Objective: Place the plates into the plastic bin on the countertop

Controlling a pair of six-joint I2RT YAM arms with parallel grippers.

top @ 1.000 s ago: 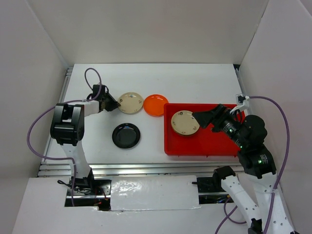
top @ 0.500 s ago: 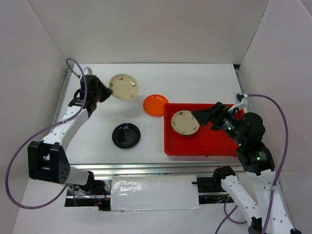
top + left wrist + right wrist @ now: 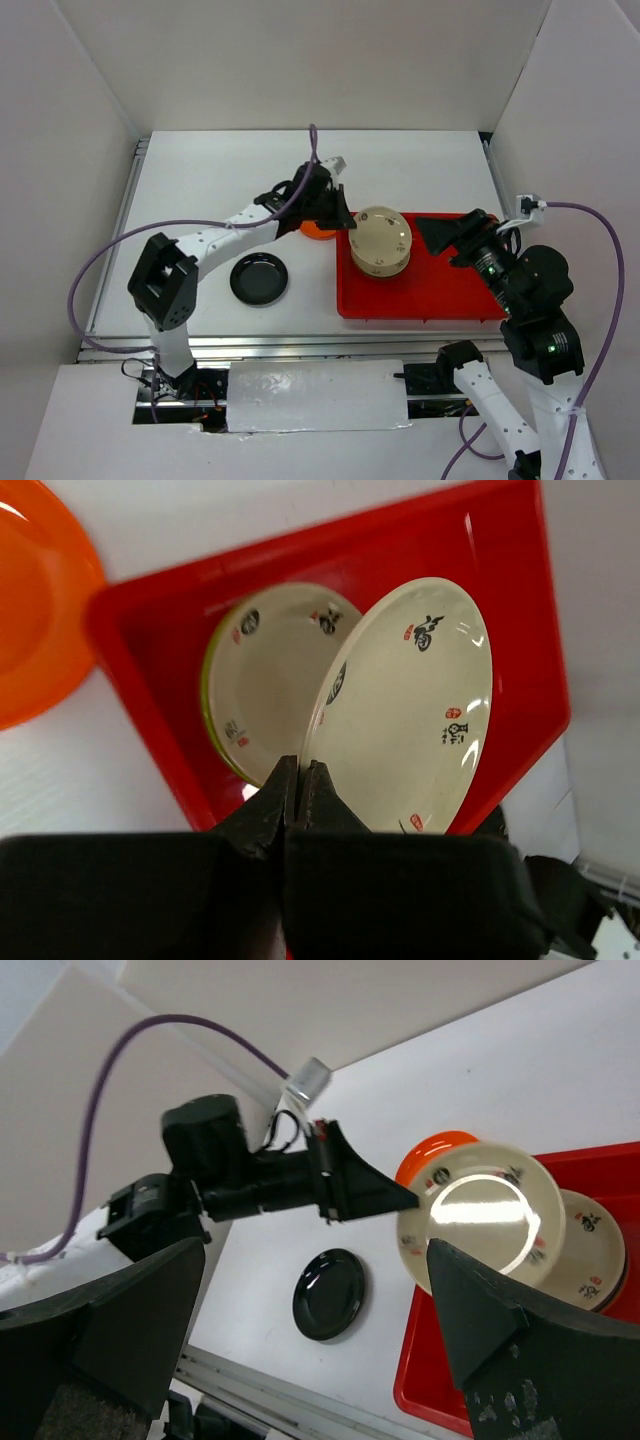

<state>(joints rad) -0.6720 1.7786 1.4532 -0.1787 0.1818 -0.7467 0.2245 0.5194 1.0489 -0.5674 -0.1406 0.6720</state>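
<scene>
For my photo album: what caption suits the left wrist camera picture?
Left gripper pinches a round beige patterned plate tilted over its twin in the bright red plastic bin.

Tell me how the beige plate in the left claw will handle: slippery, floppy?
Likely rigid: the beige plate holds shape though the left claw pinches only its rim. Glossy glaze suggests slippery, so it may pivot.

Top external: mounted high at the near edge, looked down over the whole worktop [image 3: 400,170].
Left wrist: set close, faced past the left gripper [image 3: 298,772] into the red bin [image 3: 515,600].
Right wrist: looked leftward across the worktop from the right side, farther back.
Shared by all three: the beige plate [image 3: 382,234], the bin's left end.
</scene>
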